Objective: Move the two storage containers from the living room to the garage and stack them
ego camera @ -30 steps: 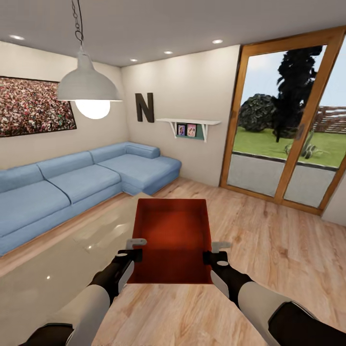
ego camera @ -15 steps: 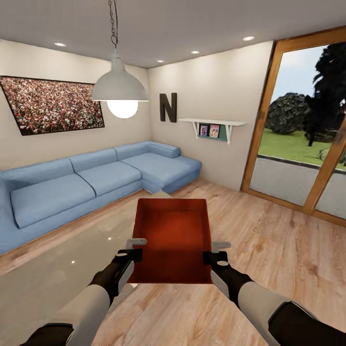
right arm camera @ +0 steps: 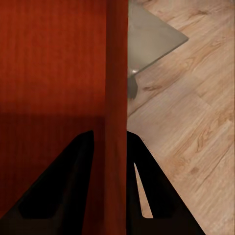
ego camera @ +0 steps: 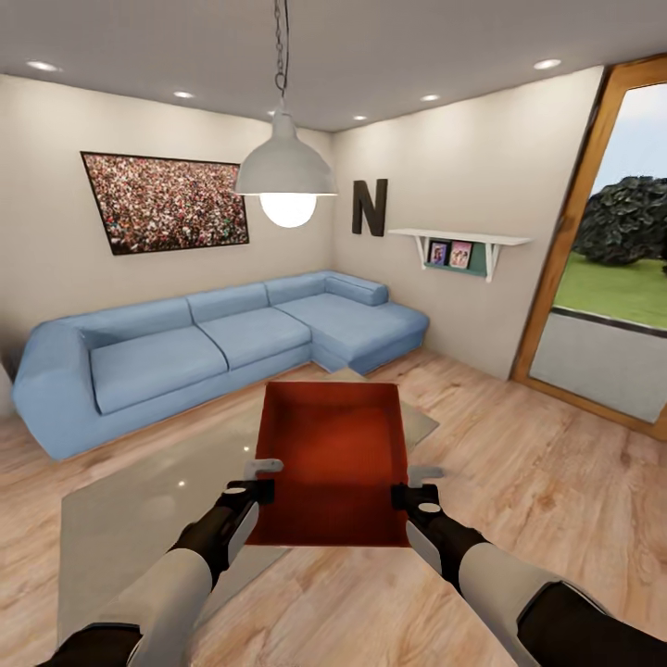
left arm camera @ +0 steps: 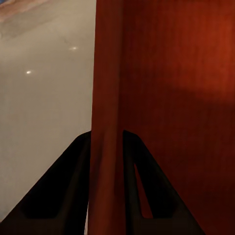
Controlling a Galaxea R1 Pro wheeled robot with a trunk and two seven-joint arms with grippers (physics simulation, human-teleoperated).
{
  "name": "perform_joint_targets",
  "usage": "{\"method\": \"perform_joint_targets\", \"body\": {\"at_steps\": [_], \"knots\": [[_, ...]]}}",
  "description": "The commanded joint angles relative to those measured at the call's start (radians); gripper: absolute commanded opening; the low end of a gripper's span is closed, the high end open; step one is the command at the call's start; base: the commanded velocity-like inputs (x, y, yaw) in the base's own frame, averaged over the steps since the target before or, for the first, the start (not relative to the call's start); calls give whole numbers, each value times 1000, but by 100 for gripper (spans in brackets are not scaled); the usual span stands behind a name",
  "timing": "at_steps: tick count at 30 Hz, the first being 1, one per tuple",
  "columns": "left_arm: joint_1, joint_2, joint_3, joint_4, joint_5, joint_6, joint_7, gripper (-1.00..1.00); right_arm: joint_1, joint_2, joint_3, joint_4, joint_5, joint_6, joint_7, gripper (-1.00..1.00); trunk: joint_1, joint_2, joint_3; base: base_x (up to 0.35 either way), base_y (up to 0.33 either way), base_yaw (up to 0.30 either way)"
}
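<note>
- Light wood-plank flooring (ego camera: 556,500) runs across the living room, with a long blue sofa (ego camera: 213,343) along the far walls and a glass-topped low table (ego camera: 139,500) just ahead of the robot.
- Beyond the sofa hang a framed crowd picture (ego camera: 167,201) and a big dark letter "N" (ego camera: 369,207), and in front of the sofa a white pendant lamp; a white shelf (ego camera: 459,243) carries two small photos too small to make out.
- One orange-red storage container (ego camera: 335,463) is carried in the air between the two arms, above the table's right-hand edge: a rectangular tub with thin straight walls and a flat bottom, and nothing inside it.
- The left gripper (left arm camera: 106,147) is clamped on the tub's left wall, one finger on each face.
- The right gripper (right arm camera: 116,147) pinches the right wall likewise.
</note>
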Motion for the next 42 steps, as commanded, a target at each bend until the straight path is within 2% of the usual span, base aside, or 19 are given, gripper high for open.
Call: {"method": "perform_joint_targets", "body": {"at_steps": [1,42], "knots": [[0,0,-3,8,-13,7,8,-100,-2,0,0,-11,4,-29,0,-100,1,-2,-2,0,0,300],[0,-1,-4,8,-14,7,8,-100,-2,4,0,-11,4,-29,0,-100,1,-2,-2,0,0,300]]}}
